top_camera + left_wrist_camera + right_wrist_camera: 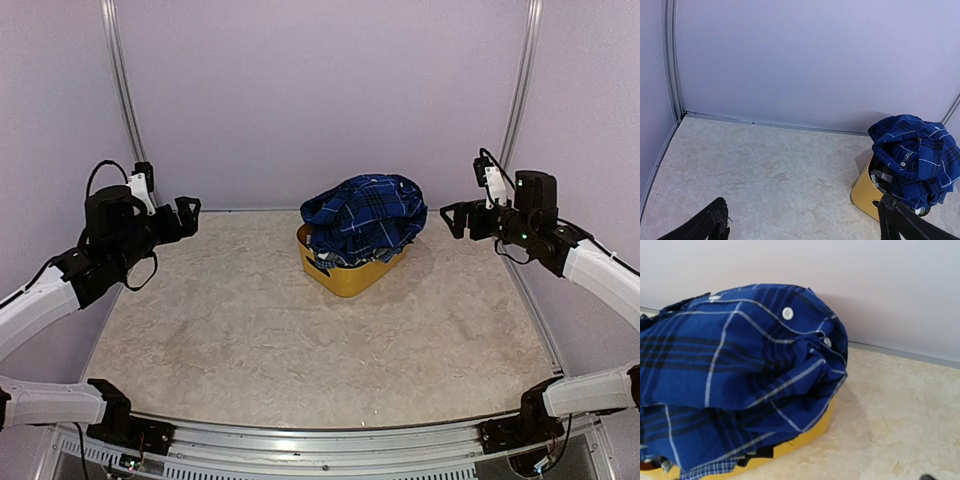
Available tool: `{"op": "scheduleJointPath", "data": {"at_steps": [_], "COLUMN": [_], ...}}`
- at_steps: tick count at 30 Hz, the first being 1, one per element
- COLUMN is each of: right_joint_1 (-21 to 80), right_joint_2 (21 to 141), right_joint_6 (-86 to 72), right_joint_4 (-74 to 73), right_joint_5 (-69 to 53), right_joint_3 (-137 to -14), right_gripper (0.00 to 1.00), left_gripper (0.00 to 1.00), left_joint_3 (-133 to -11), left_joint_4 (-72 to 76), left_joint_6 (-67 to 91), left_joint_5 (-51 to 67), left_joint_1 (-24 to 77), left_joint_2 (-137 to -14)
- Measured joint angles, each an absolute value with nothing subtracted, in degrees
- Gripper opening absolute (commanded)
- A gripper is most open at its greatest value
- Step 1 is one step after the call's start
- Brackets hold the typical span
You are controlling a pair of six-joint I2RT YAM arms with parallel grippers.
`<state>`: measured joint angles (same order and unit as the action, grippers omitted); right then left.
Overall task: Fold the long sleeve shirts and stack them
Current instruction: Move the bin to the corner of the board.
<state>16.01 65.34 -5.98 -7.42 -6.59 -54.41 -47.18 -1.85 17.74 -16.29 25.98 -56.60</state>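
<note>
At left, my left gripper (186, 214) hangs above the table (250, 340), jaws spread wide with nothing between them. Centre, toward the table's far edge: the royal blue plaid shirt (362, 213) lies bunched in the yellow tub (352, 280), heaped over its rim. More cloth (883, 176) beneath it is too hidden to identify. At right, my right gripper (452, 219) hovers likewise wide and empty, well apart from the tub.

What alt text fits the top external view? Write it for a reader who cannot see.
A crumpled royal blue plaid shirt is heaped in a yellow tub at the far middle of a beige table. The left gripper and right gripper hover open at either side, holding nothing.
</note>
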Motion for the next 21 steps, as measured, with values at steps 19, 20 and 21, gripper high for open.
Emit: {"op": "scheduleJointPath", "data": {"at_steps": [19, 20, 21], "right_joint_1": [16.0, 16.0, 16.0], "right_joint_2": [64.4, 64.4, 64.4], "right_joint_6": [-7.0, -7.1, -7.2], "right_joint_4": [-11.2, -11.9, -12.5], "right_joint_5": [-1.0, -0.3, 0.4], "right_joint_3": [-53.9, -54.2, -54.5], "right_gripper": [0.99, 0.99, 0.99], "left_gripper": [0.99, 0.99, 0.99], "left_joint_3": [-46.4, -46.3, -46.3], "left_joint_4": [-1.8, -1.8, -1.8], "left_joint_6": [18.0, 18.1, 18.2], "left_joint_5": [-18.9, -18.9, -18.9], "left_joint_1": [27.4, 27.5, 27.6], "left_joint_2": [-56.6, -56.6, -56.6]}}
